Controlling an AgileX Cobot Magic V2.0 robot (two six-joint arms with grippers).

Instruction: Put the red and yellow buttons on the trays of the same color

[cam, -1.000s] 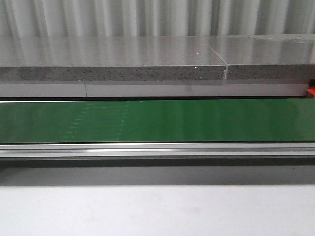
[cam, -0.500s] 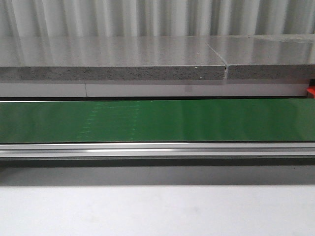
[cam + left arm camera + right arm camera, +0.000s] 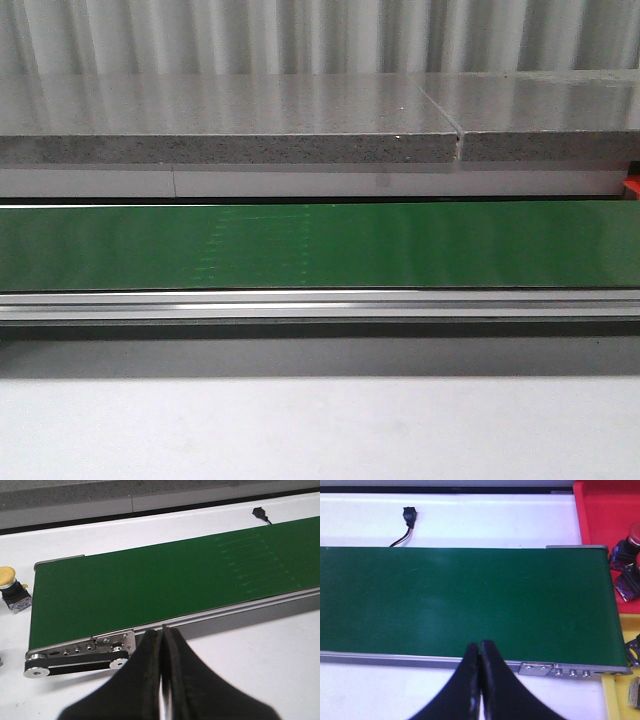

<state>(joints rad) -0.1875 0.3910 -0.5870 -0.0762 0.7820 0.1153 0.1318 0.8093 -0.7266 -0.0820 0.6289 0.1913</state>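
In the left wrist view, a yellow button [image 3: 11,586] on a dark block stands on the white table just past the end of the green conveyor belt [image 3: 150,585]. My left gripper [image 3: 163,631] is shut and empty, at the belt's near rail. In the right wrist view, the red tray [image 3: 600,510] and the yellow tray [image 3: 618,702] lie past the belt's other end. A red button [image 3: 634,531] and dark button blocks [image 3: 626,582] are at the red tray's edge. My right gripper [image 3: 480,645] is shut and empty, over the near rail. Neither gripper shows in the front view.
A grey stone slab [image 3: 230,120] runs behind the belt [image 3: 320,245] in the front view. A black cable plug [image 3: 409,516] lies on the white table beyond the belt. Small metal-and-dark parts [image 3: 635,652] sit at the yellow tray's edge.
Faint pale marks on the belt have drifted to the right in the front view. Nothing else there has moved.
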